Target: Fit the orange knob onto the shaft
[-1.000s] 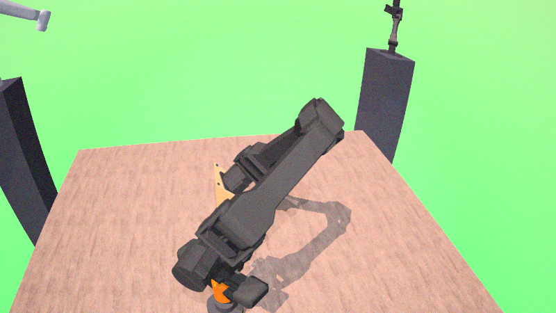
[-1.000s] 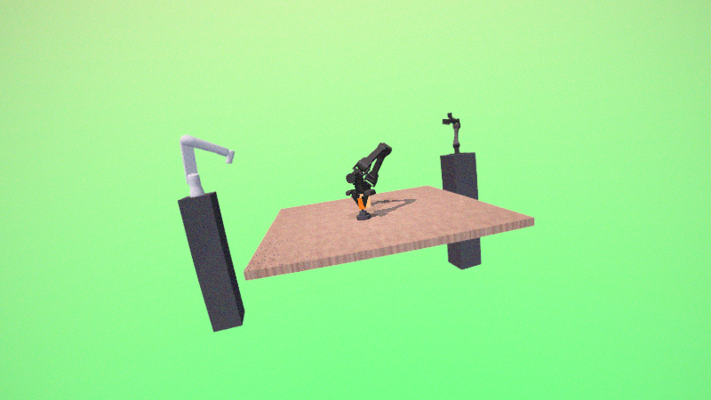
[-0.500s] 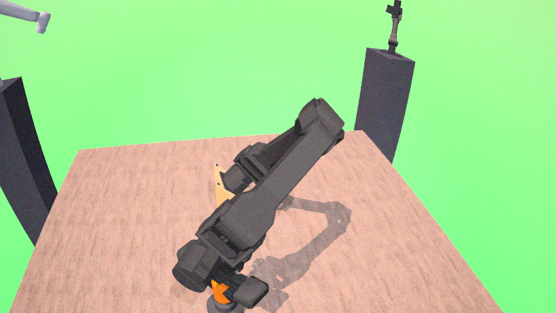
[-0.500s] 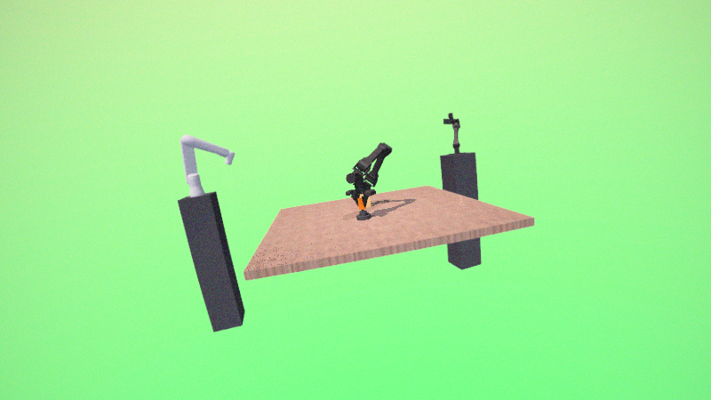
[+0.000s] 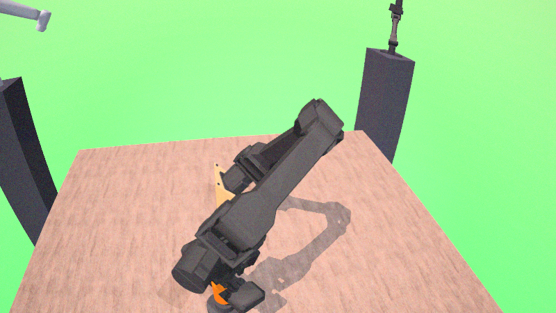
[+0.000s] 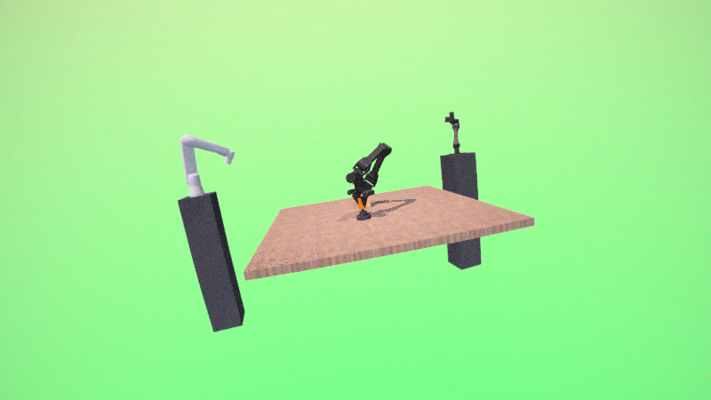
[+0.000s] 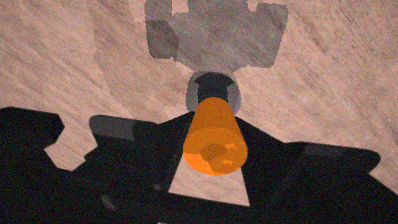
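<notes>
The orange knob [image 5: 219, 297] [image 6: 361, 203] [image 7: 214, 117] is held upright between the fingers of my gripper [image 5: 224, 291] [image 6: 362, 198] [image 7: 213, 117], which is shut on it. The dark round pedestal [image 5: 213, 306] [image 6: 363, 217] [image 7: 235, 101] stands below the knob. In the exterior view a small dark gap shows between the knob's lower end and the pedestal's wide base. In the wrist view the pedestal's rim shows just beyond the knob's far end, with a dark patch across it. The shaft's flat side and the knob's hole cannot be made out, nor whether the shaft is inside the knob.
A pale yellow plate [image 5: 223, 195] [image 6: 369, 202] with small dark holes stands on the wooden table [image 5: 116, 218] [image 6: 307, 234] behind the gripper, near the arm's base. A white arm [image 6: 208, 145] and another dark arm [image 5: 394, 30] [image 6: 456, 134] stand on tall columns beyond the table.
</notes>
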Controlling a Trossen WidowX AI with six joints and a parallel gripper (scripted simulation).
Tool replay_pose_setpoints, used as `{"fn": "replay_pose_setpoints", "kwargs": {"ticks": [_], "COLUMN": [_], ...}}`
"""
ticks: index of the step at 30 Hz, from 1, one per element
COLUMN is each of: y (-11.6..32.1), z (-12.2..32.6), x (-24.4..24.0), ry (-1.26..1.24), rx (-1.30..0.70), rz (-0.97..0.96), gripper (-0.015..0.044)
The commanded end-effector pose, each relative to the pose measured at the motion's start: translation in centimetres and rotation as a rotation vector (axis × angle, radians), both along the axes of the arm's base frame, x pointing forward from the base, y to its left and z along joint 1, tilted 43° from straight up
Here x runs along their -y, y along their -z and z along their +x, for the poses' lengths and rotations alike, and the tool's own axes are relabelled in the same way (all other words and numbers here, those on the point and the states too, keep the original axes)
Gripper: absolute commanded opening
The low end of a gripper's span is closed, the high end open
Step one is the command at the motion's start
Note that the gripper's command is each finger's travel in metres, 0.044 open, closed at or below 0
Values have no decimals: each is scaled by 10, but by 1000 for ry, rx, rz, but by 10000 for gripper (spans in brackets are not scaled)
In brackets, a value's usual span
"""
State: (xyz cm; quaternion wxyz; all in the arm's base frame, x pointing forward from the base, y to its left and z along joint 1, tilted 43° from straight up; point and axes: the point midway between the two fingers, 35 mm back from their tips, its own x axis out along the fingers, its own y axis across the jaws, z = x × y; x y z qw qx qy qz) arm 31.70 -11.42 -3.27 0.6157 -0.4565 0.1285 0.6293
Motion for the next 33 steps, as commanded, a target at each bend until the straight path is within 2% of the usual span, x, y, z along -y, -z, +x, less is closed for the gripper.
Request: {"fn": "replay_pose_setpoints", "kwargs": {"ticks": [1, 33], "y": [0, 0], "z": [1, 0], "x": [1, 0], "ry": [132, 1691], "rx": [-115, -1512], "rz": [29, 404], "gripper": [0, 0]}}
